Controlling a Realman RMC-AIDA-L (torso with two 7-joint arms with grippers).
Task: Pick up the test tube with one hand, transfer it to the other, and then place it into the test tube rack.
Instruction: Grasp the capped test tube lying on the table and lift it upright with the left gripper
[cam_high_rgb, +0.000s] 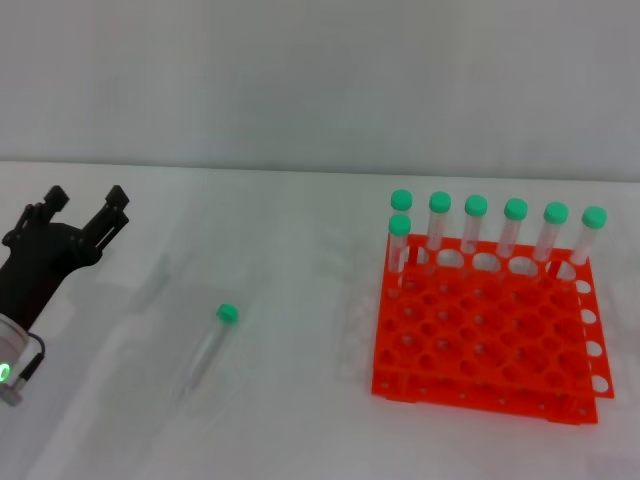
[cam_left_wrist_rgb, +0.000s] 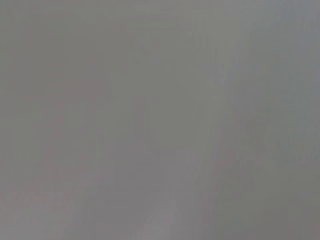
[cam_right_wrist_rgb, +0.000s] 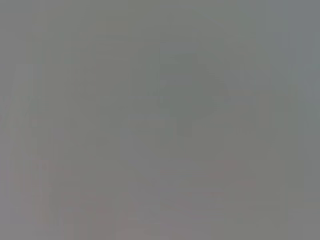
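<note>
Clear plastic, green-capped: the test tube (cam_high_rgb: 208, 345) is seen lying flat on the white table (cam_high_rgb: 280, 420), well apart from the orange test tube rack (cam_high_rgb: 487, 335), where seven capped tubes (cam_high_rgb: 514, 233) stand. The left gripper (cam_high_rgb: 86, 207) is held spread, empty, beside it.

Your left gripper (cam_high_rgb: 88, 205): matte black, two slim prongs on a blocky black body. Behind it, a silver-grey cylindrical arm section with a green glowing ring and a thin dark cable.
</note>
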